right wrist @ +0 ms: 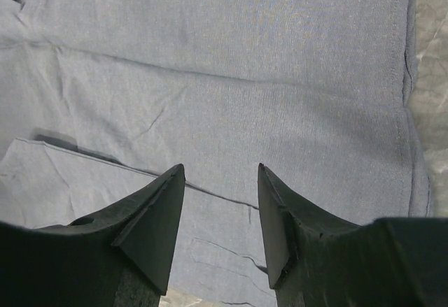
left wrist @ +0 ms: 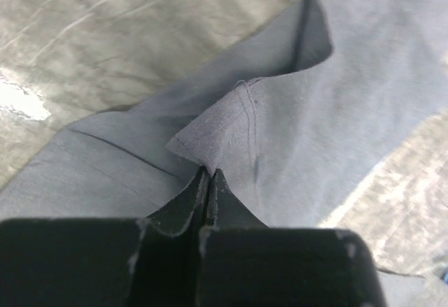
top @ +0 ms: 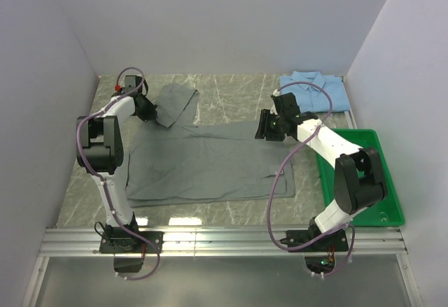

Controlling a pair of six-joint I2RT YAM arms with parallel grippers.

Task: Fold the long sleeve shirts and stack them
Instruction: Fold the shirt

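On the table (top: pixel 231 90) middle, grey shirt (top: pixel 210 163) lies spread flat, one sleeve flopped up toward the far left. My left gripper (left wrist: pixel 208 181) sits at that far-left part, jaws clamped tight on a raised fold of the grey cloth next to a seam. My right gripper (right wrist: pixel 220 181) hovers over the shirt's far-right edge, jaws apart, nothing between them, cloth flat underneath. Light blue shirt (top: pixel 315 90) lies folded in the far right corner, apart from both grippers. Green tray (top: pixel 393 209) sits at right, by my right arm.
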